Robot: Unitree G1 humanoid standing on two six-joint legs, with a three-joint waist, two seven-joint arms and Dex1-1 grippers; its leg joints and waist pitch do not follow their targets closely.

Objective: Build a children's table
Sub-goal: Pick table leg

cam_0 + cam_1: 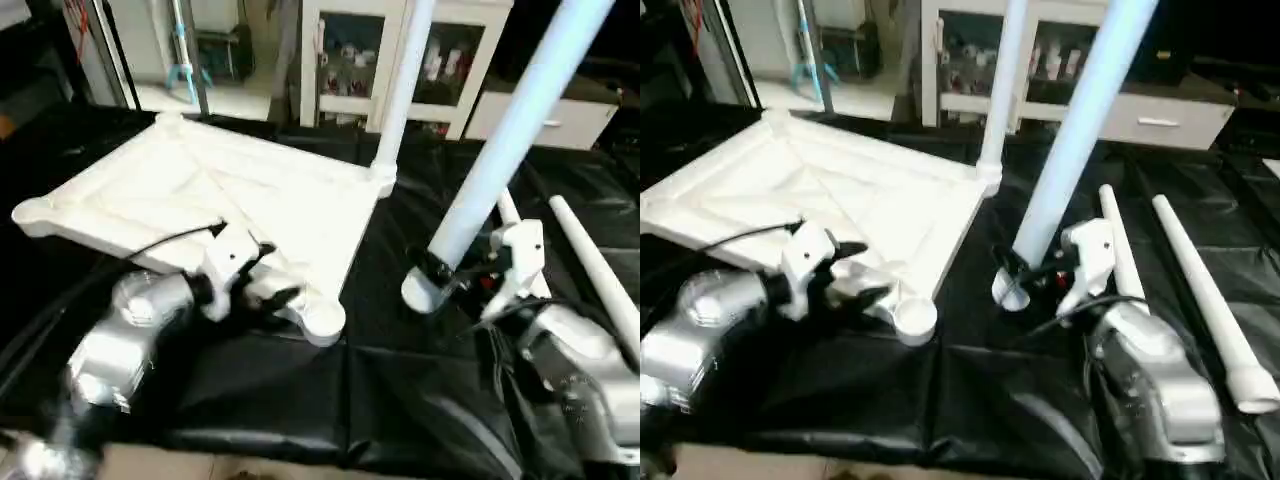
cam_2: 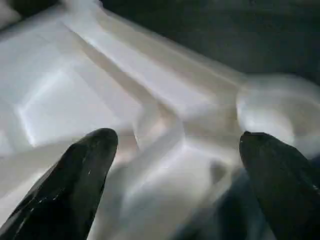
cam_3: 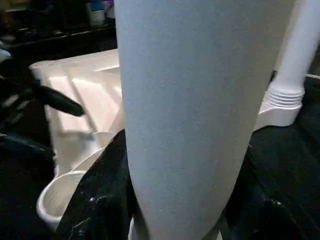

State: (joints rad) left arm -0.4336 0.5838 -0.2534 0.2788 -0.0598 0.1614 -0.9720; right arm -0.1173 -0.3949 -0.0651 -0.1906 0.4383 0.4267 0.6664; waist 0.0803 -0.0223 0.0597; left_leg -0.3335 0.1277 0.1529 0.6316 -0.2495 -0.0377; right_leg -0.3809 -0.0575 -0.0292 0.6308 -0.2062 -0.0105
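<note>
left eye view: black cloth point(image 1: 400, 400) covers the work table, a white cabinet point(image 1: 345, 60) stands behind it. the tabletop point(image 1: 200, 200) lies underside up on the cloth, white plastic, ribs crossing in an x, round lobes at the corners. one leg point(image 1: 400, 90) already stands upright in the far corner socket. my left gripper point(image 1: 268, 290) sits at the near corner lobe, fingers apart, nothing between them. my right gripper point(image 1: 455, 272) is clamped on a second leg point(image 1: 510, 140), a long tapered white tube tilted up and away, its wide end just above the cloth.

right eye view: two more legs point(image 1: 1200, 290) lie loose on the cloth to my right, side by side. four legs counted, one top.

left wrist view: my two black fingertips point(image 2: 75, 185) stand wide on either side of a rib, the open corner socket point(image 2: 280, 110) beside one of them.

right wrist view: the held leg blocks most of the scene; behind it, the mounted leg's ribbed base in its socket, and the empty near socket point(image 3: 65, 195).
</note>
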